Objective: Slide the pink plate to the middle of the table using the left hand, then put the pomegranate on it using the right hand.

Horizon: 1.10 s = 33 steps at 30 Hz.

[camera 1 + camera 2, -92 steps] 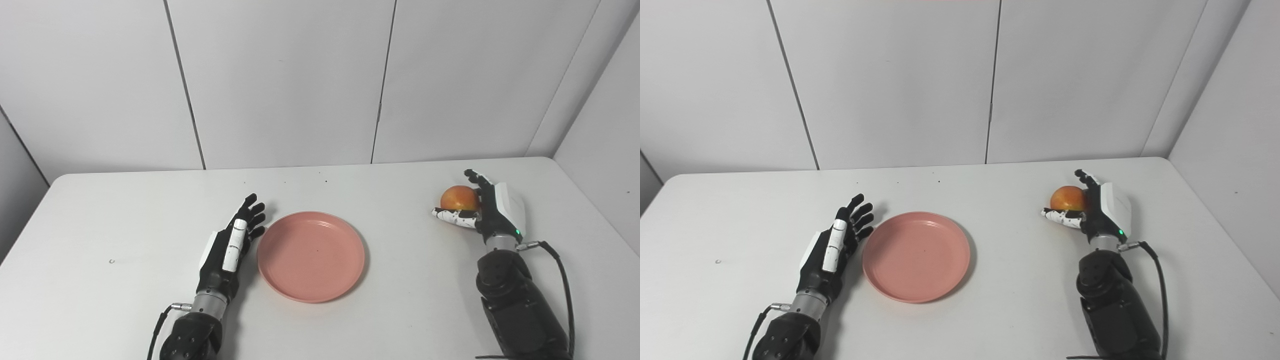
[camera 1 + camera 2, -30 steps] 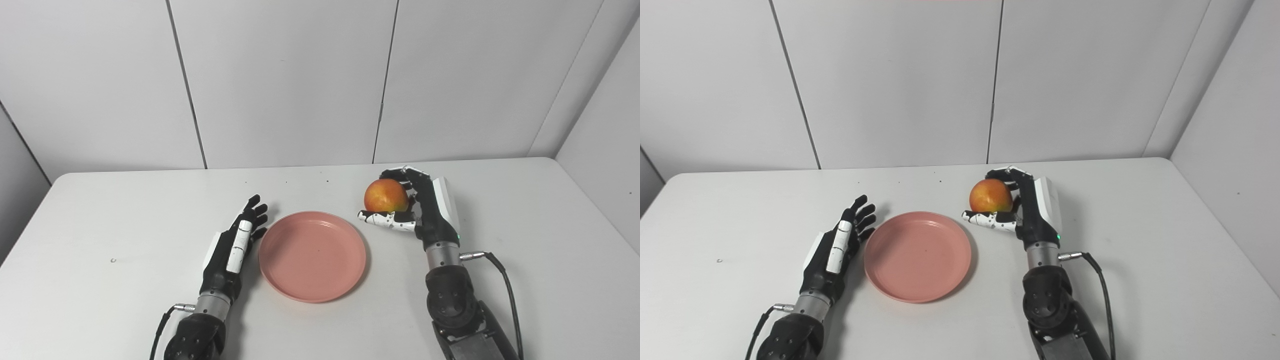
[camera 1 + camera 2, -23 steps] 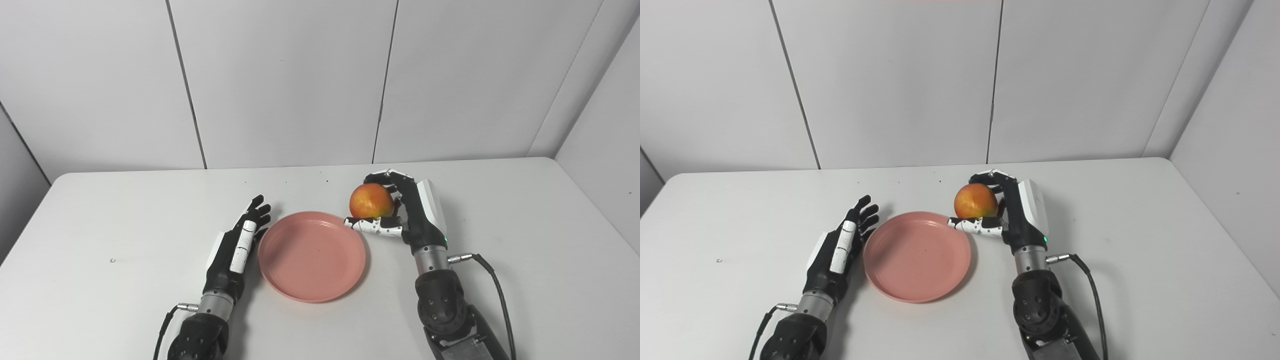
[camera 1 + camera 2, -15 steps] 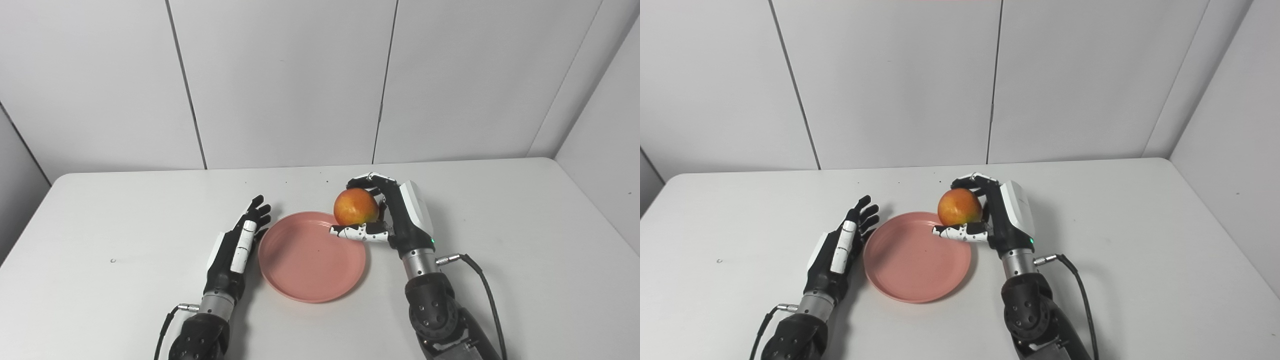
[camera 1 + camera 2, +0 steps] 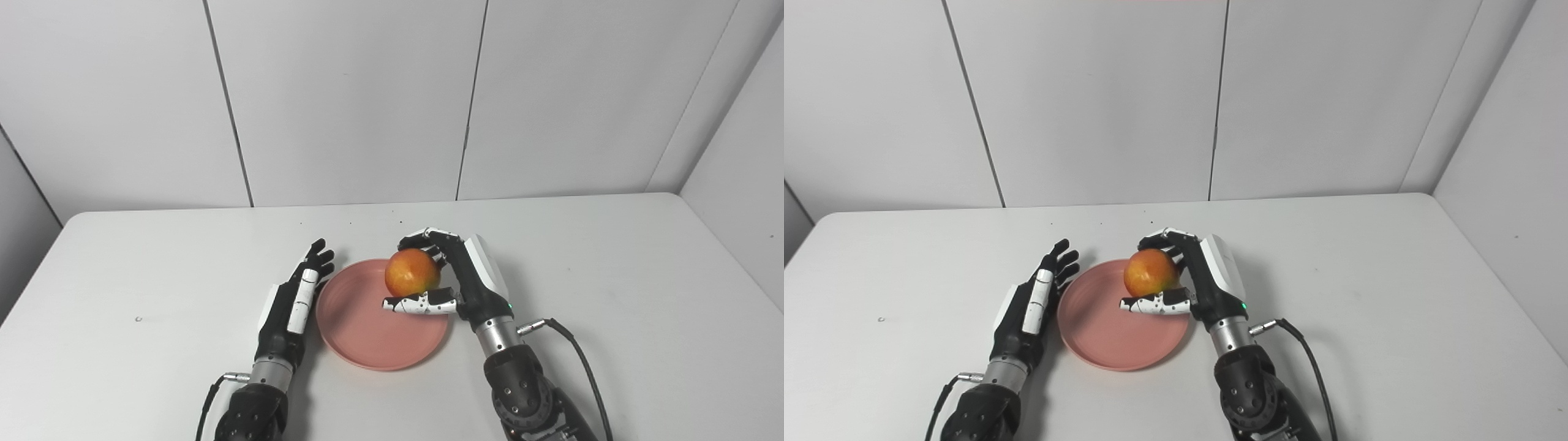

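Observation:
The pink plate (image 5: 361, 331) lies flat near the middle of the white table (image 5: 122, 275). My right hand (image 5: 456, 282) is shut on the red-orange pomegranate (image 5: 411, 273), fingers curled over its top and the thumb under it. It holds the fruit over the plate's right half; I cannot tell if the fruit touches the plate. My left hand (image 5: 294, 300) rests open on the table, fingers straight, right beside the plate's left rim.
Grey wall panels stand behind the table's far edge. A cable (image 5: 576, 355) trails from my right wrist across the table. A small dark mark (image 5: 138, 319) sits on the table at the left.
My right hand has carried the pomegranate leftward from the table's right side to above the plate. The left hand and the plate have stayed almost still.

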Available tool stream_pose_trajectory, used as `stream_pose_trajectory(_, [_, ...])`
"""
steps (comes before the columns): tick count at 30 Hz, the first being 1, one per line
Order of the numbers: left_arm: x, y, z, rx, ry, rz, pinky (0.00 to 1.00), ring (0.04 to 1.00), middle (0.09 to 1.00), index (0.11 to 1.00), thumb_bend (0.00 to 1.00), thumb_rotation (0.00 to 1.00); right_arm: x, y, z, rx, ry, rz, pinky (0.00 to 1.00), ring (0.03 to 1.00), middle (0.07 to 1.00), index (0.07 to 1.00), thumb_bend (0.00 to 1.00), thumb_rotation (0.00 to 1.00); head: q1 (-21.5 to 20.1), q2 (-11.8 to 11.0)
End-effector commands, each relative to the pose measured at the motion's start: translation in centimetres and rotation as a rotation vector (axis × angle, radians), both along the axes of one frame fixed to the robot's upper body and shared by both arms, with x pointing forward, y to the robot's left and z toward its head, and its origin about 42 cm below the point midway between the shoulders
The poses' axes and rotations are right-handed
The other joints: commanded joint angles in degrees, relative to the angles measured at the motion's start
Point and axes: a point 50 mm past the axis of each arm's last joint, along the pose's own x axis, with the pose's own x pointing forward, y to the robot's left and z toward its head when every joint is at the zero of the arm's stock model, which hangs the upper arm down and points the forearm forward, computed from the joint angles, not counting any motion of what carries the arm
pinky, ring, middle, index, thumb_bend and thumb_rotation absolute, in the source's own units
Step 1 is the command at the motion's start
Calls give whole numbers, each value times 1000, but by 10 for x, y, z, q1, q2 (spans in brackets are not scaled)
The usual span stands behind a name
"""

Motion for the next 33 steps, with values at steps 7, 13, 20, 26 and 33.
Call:
stream_pose_trajectory(7, [9,-14,19,-9,-79,4,857,896,902,896,663,1000,2,10,22,15,-124,86,334,412,442,522,517,0,29,2])
stream_pose_trajectory(13, [9,-16,21,-4,-80,12,858,897,902,894,657,1000,0,15,20,-16,-146,102,354,428,447,521,518,0,53,4])
stream_pose_trajectory(20, [9,-21,21,-11,-82,22,875,911,916,905,641,1000,0,17,20,-26,-137,130,292,372,426,524,515,0,84,7])
stream_pose_trajectory(26, [11,-22,20,-3,-99,36,873,916,926,916,630,1000,0,19,19,-30,-115,144,305,395,435,523,517,0,93,8])
stream_pose_trajectory(33, [16,-21,19,-26,-89,72,878,922,937,925,633,1000,3,24,19,-77,-110,145,240,326,451,503,519,0,94,8])
